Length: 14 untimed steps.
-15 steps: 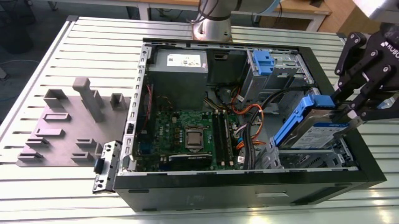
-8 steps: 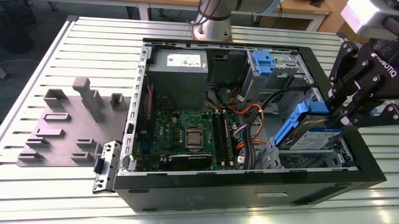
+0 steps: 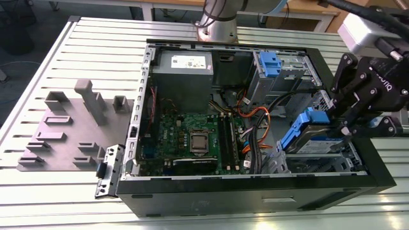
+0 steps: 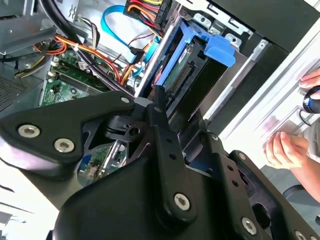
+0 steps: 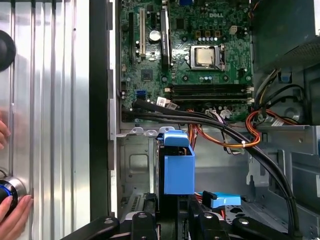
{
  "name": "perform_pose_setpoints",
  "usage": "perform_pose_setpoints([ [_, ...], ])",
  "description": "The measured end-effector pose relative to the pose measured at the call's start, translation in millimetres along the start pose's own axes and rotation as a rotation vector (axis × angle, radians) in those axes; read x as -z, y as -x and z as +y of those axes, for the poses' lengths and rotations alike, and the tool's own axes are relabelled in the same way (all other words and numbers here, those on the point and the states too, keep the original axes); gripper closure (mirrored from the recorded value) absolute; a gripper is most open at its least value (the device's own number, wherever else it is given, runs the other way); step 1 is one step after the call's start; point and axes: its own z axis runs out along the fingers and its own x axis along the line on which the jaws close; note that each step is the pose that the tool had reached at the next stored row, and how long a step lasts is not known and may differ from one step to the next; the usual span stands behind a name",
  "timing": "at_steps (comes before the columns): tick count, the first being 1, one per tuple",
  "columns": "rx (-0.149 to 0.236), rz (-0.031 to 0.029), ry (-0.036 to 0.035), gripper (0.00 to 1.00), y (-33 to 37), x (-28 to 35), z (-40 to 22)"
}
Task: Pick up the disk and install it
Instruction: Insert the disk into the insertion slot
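We count one black open computer case lying on its side on one slatted aluminium tabletop.

Inside the case we see:
- one grey power-supply box;
- one green motherboard;
- one blue-fronted drive unit in the bay beside the power-supply box;
- one flat silver-grey disk with blue plastic rails.

The disk rests tilted in the bay at the case corner diagonally opposite the power-supply box, on the exterior view's right, label face to the side. One black gripper stands over that corner. In the first wrist view its fingers flank the disk and appear clamped on its end.

Near the tabletop edge on the exterior view's left lie one grey fixture plate with upright blocks and, just beside the case, one loose metal bracket. One person's hands are at the tabletop edge beyond the case wall.

On the tabletop behind the case we see the arm's metal base, and beyond the far tabletop edge a wooden-topped bench and grey floor.
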Motion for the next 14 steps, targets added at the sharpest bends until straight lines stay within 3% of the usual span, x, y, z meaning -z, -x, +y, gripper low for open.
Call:
perform_pose_setpoints([
  [14, 0.000, 0.0002, 0.0015, 0.65, -0.4, -25.7, -1.2],
])
